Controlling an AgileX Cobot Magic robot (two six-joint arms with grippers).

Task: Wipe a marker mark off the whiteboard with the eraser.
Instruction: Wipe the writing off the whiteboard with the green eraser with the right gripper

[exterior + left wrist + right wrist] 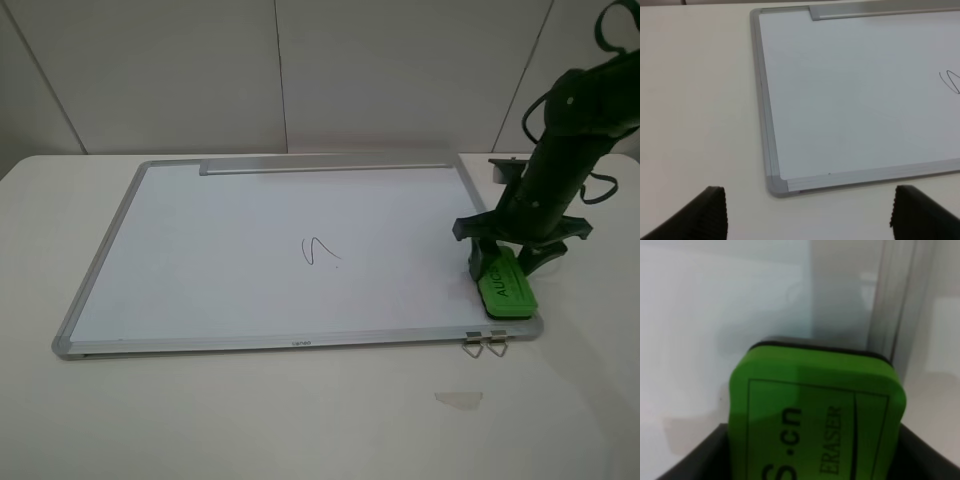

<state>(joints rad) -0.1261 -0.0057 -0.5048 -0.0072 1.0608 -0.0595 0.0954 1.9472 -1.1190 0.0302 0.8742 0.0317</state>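
The whiteboard (250, 250) lies flat on the table, with the marker mark (318, 251) a small dark squiggle near its middle. On the board's near right corner sits the green eraser (505, 285). My right gripper (505, 262) reaches down over the eraser's far end, and its dark fingers press against both long sides. In the right wrist view the eraser (815, 410) fills the space between those fingers. My left gripper (812, 215) is open over bare table off the board's near left corner (777, 185). The mark (951, 82) shows at that view's edge.
A silver tray strip (325, 165) runs along the board's far edge. Two metal clips (485, 343) hang off the near frame below the eraser. A small pale scrap (458, 398) lies on the white table (300, 420) in front.
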